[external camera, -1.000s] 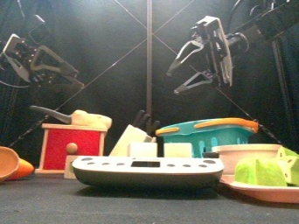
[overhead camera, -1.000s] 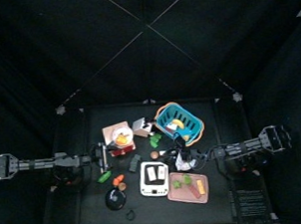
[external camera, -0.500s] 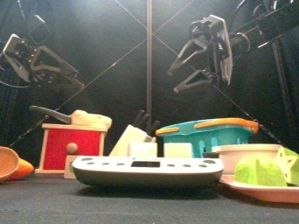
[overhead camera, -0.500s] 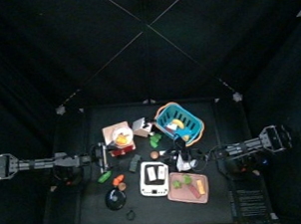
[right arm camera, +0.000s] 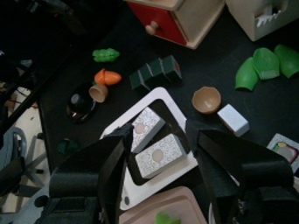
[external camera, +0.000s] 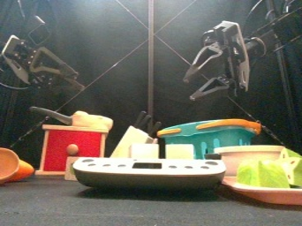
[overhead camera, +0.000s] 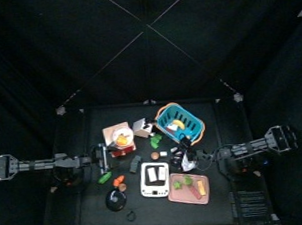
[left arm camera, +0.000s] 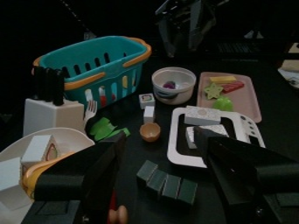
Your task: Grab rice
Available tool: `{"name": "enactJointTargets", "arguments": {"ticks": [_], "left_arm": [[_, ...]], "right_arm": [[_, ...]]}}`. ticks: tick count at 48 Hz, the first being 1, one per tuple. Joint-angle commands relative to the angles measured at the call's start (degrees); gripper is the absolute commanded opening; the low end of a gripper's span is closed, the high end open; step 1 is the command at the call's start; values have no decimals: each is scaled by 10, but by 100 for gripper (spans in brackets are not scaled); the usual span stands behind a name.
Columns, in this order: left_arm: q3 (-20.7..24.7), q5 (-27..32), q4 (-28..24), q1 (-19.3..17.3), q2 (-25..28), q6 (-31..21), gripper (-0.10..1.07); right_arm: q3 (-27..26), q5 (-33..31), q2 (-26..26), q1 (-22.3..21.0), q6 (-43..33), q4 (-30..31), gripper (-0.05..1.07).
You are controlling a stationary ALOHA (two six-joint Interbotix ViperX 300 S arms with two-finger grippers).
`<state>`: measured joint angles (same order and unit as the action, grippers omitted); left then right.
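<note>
I cannot tell which of the small food pieces on the table is the rice. My right gripper [external camera: 220, 69] hangs open high above the table's right half, near the white scale and the brown cup. In its wrist view the right gripper [right arm camera: 163, 149] looks down on a white scale [right arm camera: 152, 140], a small white cube [right arm camera: 233, 118] and a brown cup [right arm camera: 207, 98]. My left gripper [external camera: 35, 62] rests raised at the left, also open, with nothing between its jaws [left arm camera: 163, 150].
A red box [external camera: 65, 146] with a white piece on top stands at the left, and a knife block [external camera: 133, 139] at the middle. The white scale [external camera: 147, 173] lies at the front. A pink tray [external camera: 274, 188] with green pieces is at the right, and green leaves [right arm camera: 267, 66] lie beyond the cup.
My right gripper has drifted to the right and slightly down, still open. The left arm has not moved.
</note>
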<state>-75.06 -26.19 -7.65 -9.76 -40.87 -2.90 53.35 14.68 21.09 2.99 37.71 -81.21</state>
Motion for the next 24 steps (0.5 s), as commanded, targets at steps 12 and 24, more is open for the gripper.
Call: {"name": "enactJointTargets", "arguments": {"ticks": [12, 24], "left_arm": [[6, -2, 1, 0, 1, 0, 96], [6, -2, 1, 0, 2, 0, 96]], "right_arm": [[-16, -1, 18, -14, 2, -91, 86], [-54, 4, 21, -14, 10, -53, 86]]}}
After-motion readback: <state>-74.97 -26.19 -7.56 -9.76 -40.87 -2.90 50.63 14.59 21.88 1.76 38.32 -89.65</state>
